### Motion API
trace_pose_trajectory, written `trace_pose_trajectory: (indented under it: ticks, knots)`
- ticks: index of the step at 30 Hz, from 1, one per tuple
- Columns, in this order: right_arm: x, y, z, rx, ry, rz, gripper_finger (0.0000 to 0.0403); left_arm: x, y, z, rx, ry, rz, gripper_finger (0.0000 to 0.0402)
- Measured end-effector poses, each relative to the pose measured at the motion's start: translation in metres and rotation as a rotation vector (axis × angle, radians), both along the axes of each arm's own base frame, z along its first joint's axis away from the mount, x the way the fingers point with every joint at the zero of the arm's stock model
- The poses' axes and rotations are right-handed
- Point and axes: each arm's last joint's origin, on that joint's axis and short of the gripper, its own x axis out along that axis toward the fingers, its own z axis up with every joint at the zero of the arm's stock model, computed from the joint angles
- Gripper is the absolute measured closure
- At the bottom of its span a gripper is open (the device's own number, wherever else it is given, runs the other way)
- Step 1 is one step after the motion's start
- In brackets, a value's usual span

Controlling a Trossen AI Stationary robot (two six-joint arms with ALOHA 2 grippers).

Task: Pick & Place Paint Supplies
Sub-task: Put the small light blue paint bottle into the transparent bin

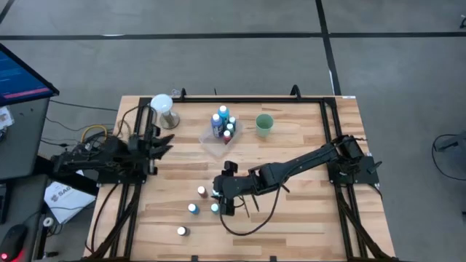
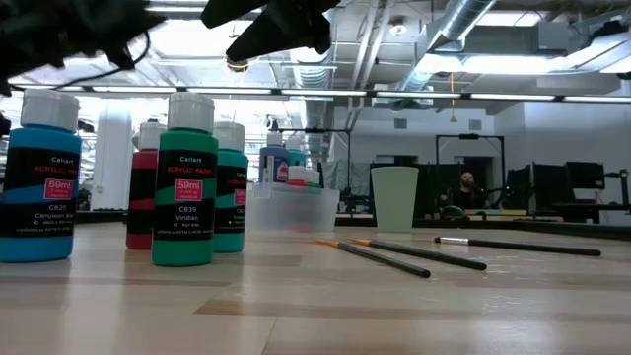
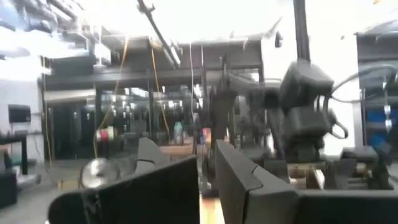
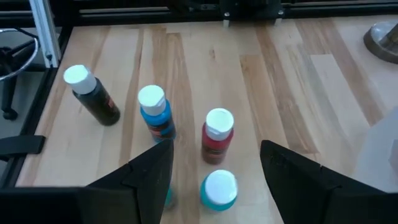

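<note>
Wooden slatted worktop (image 1: 291,218) carries your loose white-capped paint bottles (image 1: 202,191) near its front edge, others already in the clear plastic tray (image 1: 211,145) toward the back. Your right gripper (image 4: 214,163) hangs wide-fingered over the teal bottle (image 4: 219,188); descending crooked could topple the nearby red bottle (image 4: 217,134). Left gripper (image 1: 164,143) moves, shut, at the left edge.

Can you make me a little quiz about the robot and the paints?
1. True or false: the right gripper is open.
2. How many bottles stand on the table outside the tray?
3. Which one shows between the right gripper's fingers in its wrist view? A yellow bottle, B teal bottle, C purple bottle.

Key: 1 true. 2 five. 3 B.
</note>
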Motion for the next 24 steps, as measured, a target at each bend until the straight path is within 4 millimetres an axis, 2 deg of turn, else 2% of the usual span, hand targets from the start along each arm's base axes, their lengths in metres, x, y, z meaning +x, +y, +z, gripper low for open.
trace_pose_trajectory:
  ticks: [2, 6, 12, 24]
  knots:
    - [0.0, 0.0, 0.0, 0.02, -0.001, -0.016, 0.0168, -0.003, 0.0, 0.006, 0.004, -0.071, -0.003, 0.0401]
    - [0.002, -0.003, 0.001, 0.036, -0.022, -0.029, 0.0168, -0.004, 0.0, 0.008, 0.004, -0.097, -0.001, 0.0401]
    - [0.006, -0.011, 0.002, 0.04, -0.034, -0.05, 0.0168, -0.005, 0.0, 0.009, 0.002, -0.104, 0.004, 0.0401]
    - [0.003, -0.014, -0.001, 0.023, 0.011, -0.055, 0.0168, -0.005, 0.0, 0.01, 0.001, -0.114, 0.003, 0.0401]
